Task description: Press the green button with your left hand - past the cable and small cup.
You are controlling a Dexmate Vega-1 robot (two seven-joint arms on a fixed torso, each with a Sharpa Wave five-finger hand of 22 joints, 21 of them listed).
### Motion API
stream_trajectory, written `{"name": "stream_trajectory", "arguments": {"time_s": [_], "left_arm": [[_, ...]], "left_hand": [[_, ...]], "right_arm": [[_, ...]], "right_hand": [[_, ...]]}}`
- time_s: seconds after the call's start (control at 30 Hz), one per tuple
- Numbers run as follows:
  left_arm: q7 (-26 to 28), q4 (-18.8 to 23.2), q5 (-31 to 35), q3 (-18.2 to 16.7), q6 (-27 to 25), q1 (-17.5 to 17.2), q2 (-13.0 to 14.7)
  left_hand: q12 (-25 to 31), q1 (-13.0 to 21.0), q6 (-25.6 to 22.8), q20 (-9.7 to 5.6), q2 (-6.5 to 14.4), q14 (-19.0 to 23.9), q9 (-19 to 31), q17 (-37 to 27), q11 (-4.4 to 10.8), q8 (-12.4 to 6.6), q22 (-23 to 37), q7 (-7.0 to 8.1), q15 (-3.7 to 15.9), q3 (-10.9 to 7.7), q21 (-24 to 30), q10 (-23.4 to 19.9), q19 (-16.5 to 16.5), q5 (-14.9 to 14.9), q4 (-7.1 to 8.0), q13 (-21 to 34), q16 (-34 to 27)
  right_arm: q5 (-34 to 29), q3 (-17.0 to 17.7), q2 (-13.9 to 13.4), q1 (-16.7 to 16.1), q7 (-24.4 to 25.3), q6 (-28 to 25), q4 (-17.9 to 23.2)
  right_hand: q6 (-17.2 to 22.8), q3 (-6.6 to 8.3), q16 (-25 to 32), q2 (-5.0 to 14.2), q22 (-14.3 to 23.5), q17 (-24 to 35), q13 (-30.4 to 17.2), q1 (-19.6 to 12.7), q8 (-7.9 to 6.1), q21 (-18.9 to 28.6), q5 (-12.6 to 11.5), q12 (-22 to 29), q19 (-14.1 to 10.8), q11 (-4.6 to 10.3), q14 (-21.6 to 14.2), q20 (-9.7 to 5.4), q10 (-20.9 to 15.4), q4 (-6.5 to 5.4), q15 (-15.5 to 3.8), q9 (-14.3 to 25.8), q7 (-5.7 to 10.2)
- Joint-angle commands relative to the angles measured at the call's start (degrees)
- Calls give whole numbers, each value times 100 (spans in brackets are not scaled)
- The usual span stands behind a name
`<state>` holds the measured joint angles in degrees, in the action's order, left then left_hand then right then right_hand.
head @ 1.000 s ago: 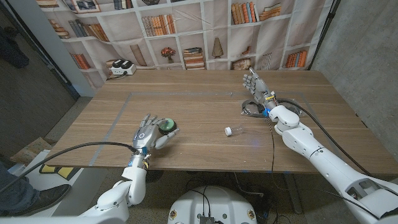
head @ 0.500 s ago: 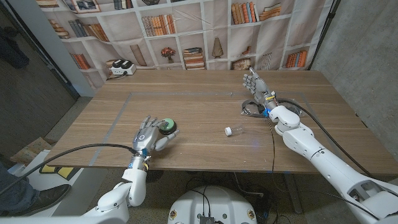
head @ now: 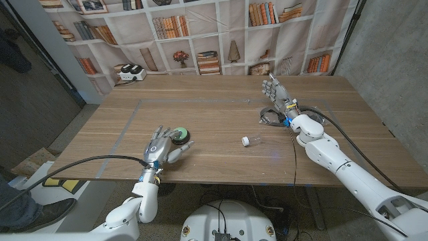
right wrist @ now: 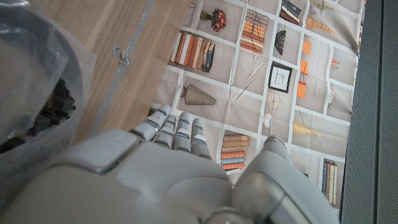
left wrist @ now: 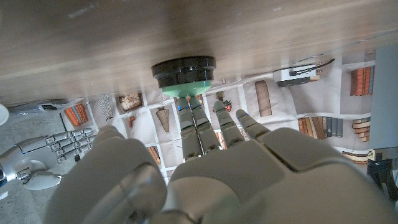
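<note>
Wooden tabletop (head: 221,107) seen from above, with a bookshelf-printed backdrop (head: 200,33) behind its far edge.

Near the front left edge: green button (head: 178,136) on a black round base, sitting on the wood. Left hand (head: 160,146) directly beside it on the near side, fingers (head: 179,151) extended toward and around the button's base, fingertips at or over its green top; contact cannot be confirmed from above. From the left wrist view, the fingers (left wrist: 199,124) stretched straight out with the tips meeting the button's (left wrist: 184,76) green edge, nothing gripped, fingers held close together but not curled.

Toward the right of the tabletop's middle: small clear cup (head: 249,140) lying on its side, well apart from the button. Farther right and back: coiled cable (head: 271,118) in a loose loop on the wood, just beside the right hand (head: 274,90). Right hand raised upright with palm on edge, fingers straight and slightly apart, holding nothing. In the right wrist view, its fingers (right wrist: 176,134) pointing toward the backdrop, a clear plastic bag (right wrist: 37,93) with dark contents close alongside.

At the far left rear corner of the tabletop: white box (head: 132,73) with two dark round tops.
</note>
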<state>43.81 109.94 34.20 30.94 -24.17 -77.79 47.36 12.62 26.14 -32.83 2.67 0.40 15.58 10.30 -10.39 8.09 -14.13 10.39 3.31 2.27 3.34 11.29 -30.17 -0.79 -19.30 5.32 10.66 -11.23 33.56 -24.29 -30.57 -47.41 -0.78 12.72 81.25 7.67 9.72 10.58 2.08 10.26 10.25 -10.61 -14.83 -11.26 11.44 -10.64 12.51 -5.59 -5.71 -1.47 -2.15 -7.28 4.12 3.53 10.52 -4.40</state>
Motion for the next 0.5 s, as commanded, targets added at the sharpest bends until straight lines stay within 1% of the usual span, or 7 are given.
{"name": "stream_trajectory", "arguments": {"time_s": [0.03, 0.13, 0.17, 0.23, 0.37, 0.4, 0.5], "left_arm": [[-116, -26, -15, 80, -118, 51, -34], [-177, -22, -5, 108, -181, 77, -33], [-194, -22, 11, 122, -206, 90, -32], [-222, -23, 21, 141, -229, 113, -29], [-264, -30, 27, 168, -278, 155, -36], [-295, -24, 20, 174, -296, 166, -34], [-333, -35, 4, 189, -314, 192, -33]], "left_hand": [[9, 2, -97, 19, -25, 48, 28, -13, 9, -2, 20, -17, 420, 41, 25, -93, 34, -32, 8, 20, -18], [20, 8, -135, 15, -24, 72, 29, -12, 37, -5, 19, -28, 431, 51, 26, -156, 34, -40, 8, 20, -25], [27, 12, -200, 11, -23, 87, 29, -11, 4, -22, 19, -10, 430, 58, 26, -196, 37, -45, 9, 20, -29], [34, 17, -276, 11, -22, 122, 29, -11, 25, -39, 18, -4, 431, 67, 27, -248, 37, -52, 10, 20, -39], [62, 36, -532, 11, -13, 228, 28, -8, 35, -93, 17, -45, 454, 100, 33, -457, 36, -76, 15, 20, -65], [86, 45, -617, 2, -9, 282, 28, -7, 3, -106, 17, -36, 483, 114, 35, -583, 31, -86, 16, 20, -78], [114, 65, -859, -37, 3, 408, 29, -4, 16, -157, 16, -36, 479, 142, 46, -808, 5, -103, 20, 20, -108]], "right_arm": [[18, -14, -6, 30, -49, -35, -53], [27, -19, 7, 50, -62, -43, -80], [17, -26, 7, 58, -67, -40, -92], [25, -27, 14, 67, -69, -50, -103], [32, -38, 30, 96, -82, -71, -140], [27, -42, 35, 104, -80, -73, -150], [19, -58, 45, 128, -97, -77, -179]], "right_hand": [[56, 24, -2, 52, 27, 13, -9, 13, 5, 0, 2, -13, 35, -26, 20, -83, -40, 32, 8, 34, -13], [59, 24, -3, 53, 27, 13, -9, 13, 4, 0, 2, -14, 35, -18, 22, -82, -40, 33, 8, 34, -9], [57, 23, -3, 53, 27, 13, -9, 13, 5, 0, 2, -13, 35, -18, 22, -83, -42, 33, 8, 34, -9], [59, 22, -2, 53, 27, 14, -9, 15, 4, 0, 2, -13, 36, -19, 21, -83, -42, 33, 5, 34, -12], [61, 21, -2, 54, 27, 14, -9, 16, 3, 0, 2, -14, 38, -14, 21, -85, -41, 35, 9, 34, -10], [62, 21, -1, 55, 27, 14, -9, 16, 3, 0, 2, -12, 37, -24, 20, -85, -46, 35, 4, 34, -11], [64, 21, -1, 56, 27, 13, -9, 14, 3, -1, 2, -12, 40, -23, 20, -86, -47, 36, 4, 34, -11]]}}
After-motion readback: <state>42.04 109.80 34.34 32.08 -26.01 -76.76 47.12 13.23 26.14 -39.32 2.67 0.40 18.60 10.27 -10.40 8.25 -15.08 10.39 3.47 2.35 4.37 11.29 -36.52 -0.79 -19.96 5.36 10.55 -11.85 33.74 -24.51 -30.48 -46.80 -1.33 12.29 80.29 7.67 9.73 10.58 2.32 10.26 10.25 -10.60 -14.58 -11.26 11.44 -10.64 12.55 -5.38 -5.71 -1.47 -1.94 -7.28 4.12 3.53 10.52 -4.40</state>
